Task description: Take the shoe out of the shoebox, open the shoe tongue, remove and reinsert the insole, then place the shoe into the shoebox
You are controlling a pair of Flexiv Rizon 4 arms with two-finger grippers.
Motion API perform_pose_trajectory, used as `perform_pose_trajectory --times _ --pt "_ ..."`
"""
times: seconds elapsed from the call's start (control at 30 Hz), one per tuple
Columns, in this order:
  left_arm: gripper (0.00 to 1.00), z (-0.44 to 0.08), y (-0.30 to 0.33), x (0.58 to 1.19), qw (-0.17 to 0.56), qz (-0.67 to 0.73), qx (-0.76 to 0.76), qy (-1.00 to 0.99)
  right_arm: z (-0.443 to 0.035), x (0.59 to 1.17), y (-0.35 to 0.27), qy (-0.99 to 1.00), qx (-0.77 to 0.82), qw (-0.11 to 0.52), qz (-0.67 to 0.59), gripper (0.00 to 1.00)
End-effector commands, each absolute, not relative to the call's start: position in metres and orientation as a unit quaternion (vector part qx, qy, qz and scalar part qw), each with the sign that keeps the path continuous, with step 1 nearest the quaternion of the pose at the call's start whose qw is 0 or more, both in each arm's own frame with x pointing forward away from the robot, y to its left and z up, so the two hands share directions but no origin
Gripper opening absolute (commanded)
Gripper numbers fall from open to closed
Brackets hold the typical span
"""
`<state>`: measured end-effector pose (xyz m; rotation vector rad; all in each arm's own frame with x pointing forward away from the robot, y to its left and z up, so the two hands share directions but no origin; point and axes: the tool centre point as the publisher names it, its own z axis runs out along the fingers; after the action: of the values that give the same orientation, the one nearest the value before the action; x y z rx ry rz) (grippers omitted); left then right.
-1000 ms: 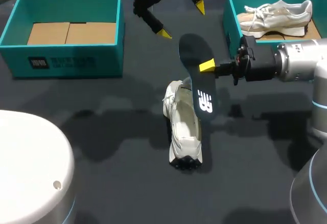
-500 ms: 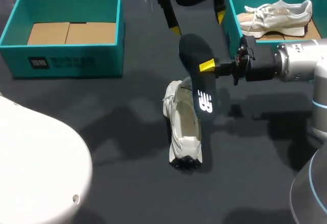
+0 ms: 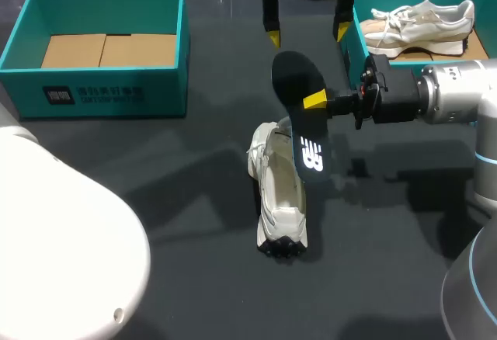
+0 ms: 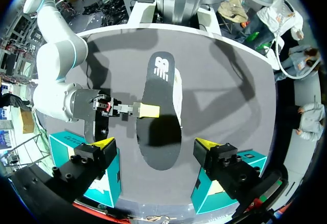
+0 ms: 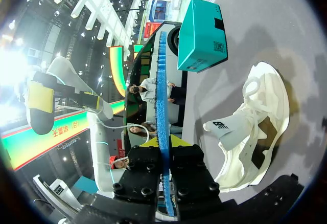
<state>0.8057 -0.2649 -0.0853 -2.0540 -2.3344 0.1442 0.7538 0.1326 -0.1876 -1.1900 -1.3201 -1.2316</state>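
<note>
left gripper [image 3: 306, 34]: over the last second it shifted slightly sideways and turned. its two yellow tips now stand wide apart, one on either side of the insole's far end. in the left wrist view the insole [image 4: 161, 112] lies ahead of and between those spread fingers, and neither finger touches it.

right gripper [image 3: 314, 101]: no change. it is clamped across the insole's edge near mid-length, and the insole hangs slanted above the shoe [image 3: 281, 200]. the right wrist view shows the insole edge-on, pinched between both fingers.

shoe: unmoved, lying on the table [image 3: 155, 200] with its opening up, directly under the insole's logo end (tongue looks pulled back, hard to be sure).

empty shoebox [image 3: 93, 91]: at far left, holds only a cardboard liner.

reading: insole removal looks done. the left gripper's new straddle suggests a two-handed hold or a handover before reinsertion. reinsertion and boxing the shoe are not yet done.

risk: if the left gripper closes off-centre on the thin, flexible insole, it could twist in the right gripper's pinch.
</note>
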Motion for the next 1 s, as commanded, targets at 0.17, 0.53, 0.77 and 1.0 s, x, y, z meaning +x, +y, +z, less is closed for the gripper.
perform_pose_trajectory --times 0.17,0.53,0.77,1.0 --pt "1.0 -0.085 -0.226 0.798 -0.123 0.176 -0.642 -0.736 -0.188 0.754 0.134 -0.539 -0.486 0.47 -0.503 0.0" --pt "1.0 -0.103 -0.205 0.792 -0.258 0.338 -0.592 -0.685 -0.188 0.754 0.134 -0.539 -0.486 0.47 -0.503 0.0" --pt "1.0 -0.106 -0.204 0.793 -0.26 0.356 -0.594 -0.674 -0.188 0.754 0.134 -0.539 -0.486 0.47 -0.503 0.0" --pt "1.0 -0.106 -0.205 0.79 -0.276 0.353 -0.593 -0.669 -0.188 0.754 0.134 -0.539 -0.486 0.47 -0.503 0.0"
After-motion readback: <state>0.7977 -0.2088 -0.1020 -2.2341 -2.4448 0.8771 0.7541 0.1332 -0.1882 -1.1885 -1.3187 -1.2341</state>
